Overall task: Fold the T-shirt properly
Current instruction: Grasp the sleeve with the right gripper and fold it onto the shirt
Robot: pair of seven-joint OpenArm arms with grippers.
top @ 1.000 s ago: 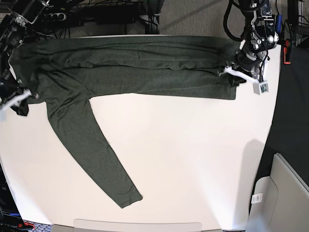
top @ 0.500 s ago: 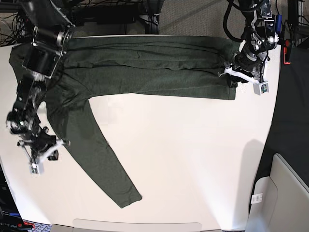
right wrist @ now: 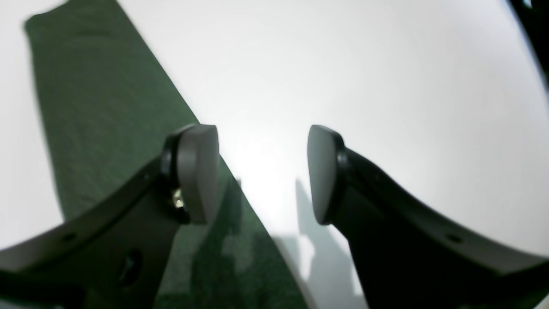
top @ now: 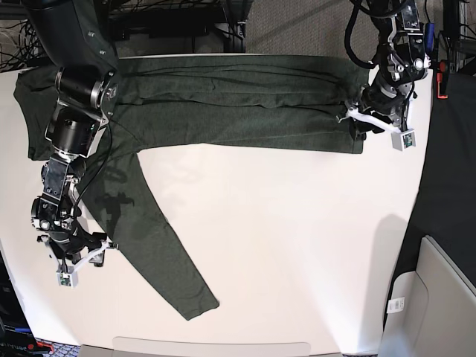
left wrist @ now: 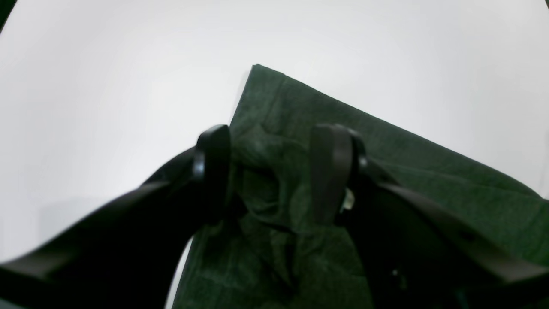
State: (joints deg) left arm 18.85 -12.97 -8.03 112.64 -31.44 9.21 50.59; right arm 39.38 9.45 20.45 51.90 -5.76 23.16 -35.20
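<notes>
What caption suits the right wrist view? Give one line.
Right pincer open above the white table, beside the T-shirt sleeve.

The T-shirt (top: 223, 104), a dark olive-green heathered knit with long sleeves, is lying flat on the white surface, its body folded into a long band stretching across the far side. One sleeve is trailing diagonally toward the near edge, ending in a hemmed cuff. Small wrinkles are bunching at its right-hand end.

One shirt (top: 223, 104) lies on one white table (top: 297, 245), with two robot arms, one gripper (top: 362, 123) (top: 82, 256) each.
</notes>
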